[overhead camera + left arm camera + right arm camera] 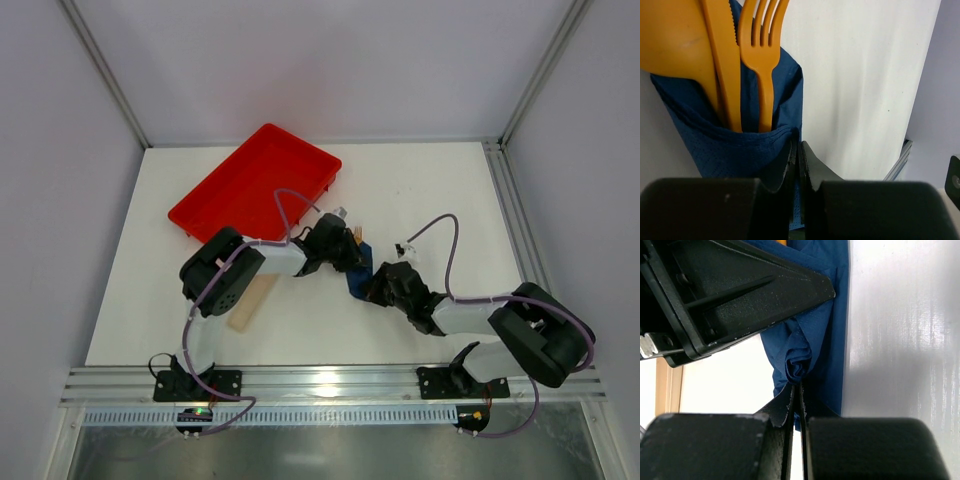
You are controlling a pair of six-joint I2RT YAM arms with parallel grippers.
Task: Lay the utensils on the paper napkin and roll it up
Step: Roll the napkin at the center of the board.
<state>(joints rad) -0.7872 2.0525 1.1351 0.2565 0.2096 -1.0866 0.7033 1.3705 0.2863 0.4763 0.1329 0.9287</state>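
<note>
Navy paper napkin (740,145) fills the lower left of your left wrist view, wrapped into a loose cone around the utensils (725,75). You can see three orange plastic pieces standing out of its open top toward the upper left of the frame. A spoon (670,40) bowl is at the far left, a knife (722,55) with a serrated edge is beside it, and a fork (762,45) is to the right of the knife. Their handles go down inside the fold.

Your left gripper (797,147) sits at the bottom centre of that view with its jaws drawn almost together on the napkin's right-hand edge. A sliver of blue shows in the slit between them.

In the right wrist view the napkin runs down the middle of the frame. Your right gripper (796,387), at the bottom centre, is pinched tight on a bunched fold at the napkin's lower end. The black body of the left gripper crosses the upper left of that frame, overlapping the blue paper.

From above, the bundle lies at the centre of the picture on the white table (440,200), between the two grippers, with orange tips poking out toward the top. The red tray (255,180) lies up and left of centre, well apart from the bundle. A beige strip (250,303) lies at the lower left, beside the left arm.
</note>
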